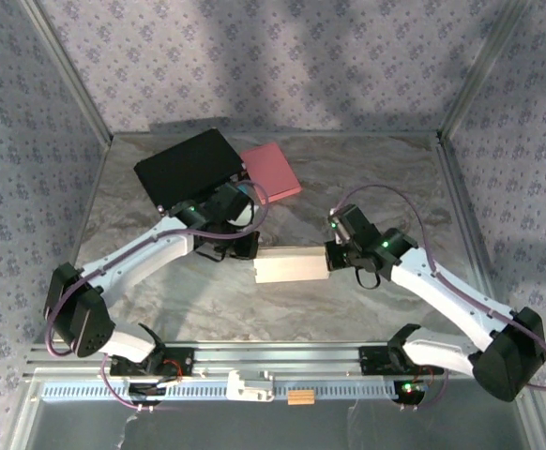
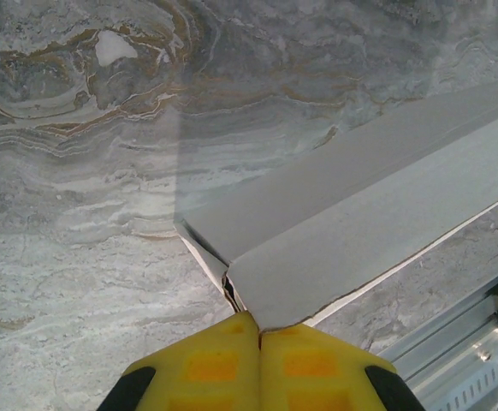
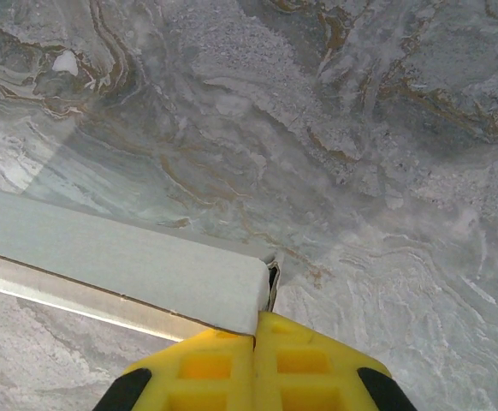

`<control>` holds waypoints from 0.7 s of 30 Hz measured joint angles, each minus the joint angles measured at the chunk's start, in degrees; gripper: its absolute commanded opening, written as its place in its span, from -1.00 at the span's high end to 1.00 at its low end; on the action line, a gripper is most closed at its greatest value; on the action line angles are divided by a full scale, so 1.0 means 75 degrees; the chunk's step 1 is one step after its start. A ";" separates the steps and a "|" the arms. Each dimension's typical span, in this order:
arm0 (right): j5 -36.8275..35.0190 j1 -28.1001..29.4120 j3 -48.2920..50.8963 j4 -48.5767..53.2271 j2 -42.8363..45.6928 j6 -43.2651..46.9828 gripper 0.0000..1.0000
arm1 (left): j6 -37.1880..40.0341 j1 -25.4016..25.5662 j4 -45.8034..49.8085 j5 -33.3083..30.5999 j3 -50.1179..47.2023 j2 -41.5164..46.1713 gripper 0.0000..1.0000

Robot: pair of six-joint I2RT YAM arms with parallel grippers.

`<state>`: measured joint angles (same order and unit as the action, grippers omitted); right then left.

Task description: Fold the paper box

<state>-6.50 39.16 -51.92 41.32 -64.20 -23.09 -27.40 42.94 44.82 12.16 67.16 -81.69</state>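
A marbled table [image 1: 207,300] sits between patterned walls. The box [image 1: 292,265] is held above its centre. The left tool [image 2: 259,324] at nine o'clock and the right tool [image 3: 254,324] at three are each pinched together on a paper edge. It looks mid-fold to me; next, those ends need easing inward to raise the walls.

Soft dim light, shadowed back wall [image 1: 282,56]
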 measured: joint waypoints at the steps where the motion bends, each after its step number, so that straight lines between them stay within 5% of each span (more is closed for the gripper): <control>1: -0.0032 0.0023 0.0047 -0.0050 0.0035 0.0006 1.00 | 0.0017 0.0029 -0.0079 -0.0029 -0.0085 0.0064 1.00; 18: -0.0472 0.0294 0.0140 -0.0166 0.0067 0.0023 1.00 | 0.0070 0.0565 -0.0982 -0.1058 -0.0883 0.0592 1.00; 21: -0.0455 0.0300 0.0140 -0.0102 0.0105 -0.0052 0.66 | 0.0067 0.0627 -0.0982 -0.1154 -0.0883 0.0592 1.00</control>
<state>-9.91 41.41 -50.87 40.56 -63.42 -23.49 -26.89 47.64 37.45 3.51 60.53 -77.25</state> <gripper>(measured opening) 0.084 0.063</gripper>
